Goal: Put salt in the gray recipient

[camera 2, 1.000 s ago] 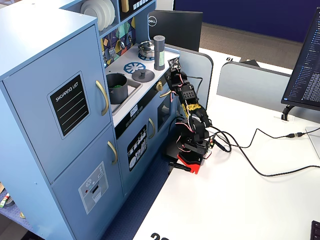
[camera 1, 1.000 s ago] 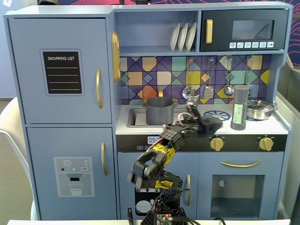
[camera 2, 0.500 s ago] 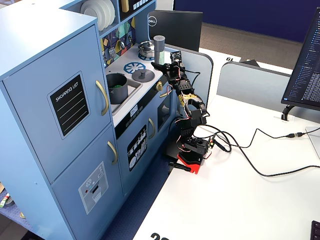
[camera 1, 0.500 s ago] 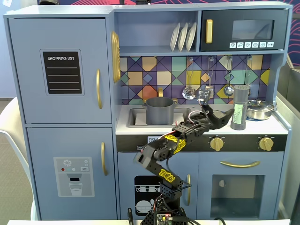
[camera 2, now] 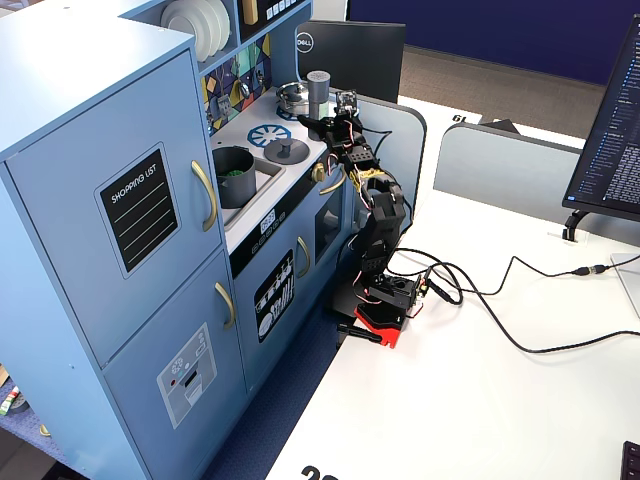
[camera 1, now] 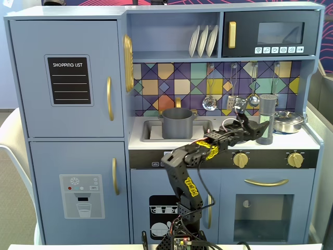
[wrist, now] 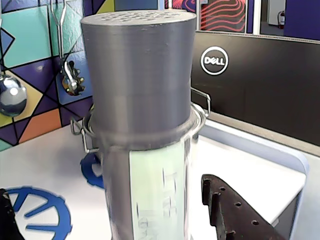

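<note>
Wrist view: gray-capped salt (wrist: 137,125), pale green label.

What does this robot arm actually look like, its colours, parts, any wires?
The arm is built from black plastic segments with yellow joint pieces and yellow lettering on its upright link. Thin dark cables run along it down to a base with a red part. The gripper is black; the wrist view shows one finger dotted with small holes.

Bright even daylight, soft shadows; wrist view close-up perhaps slightly soft.
</note>
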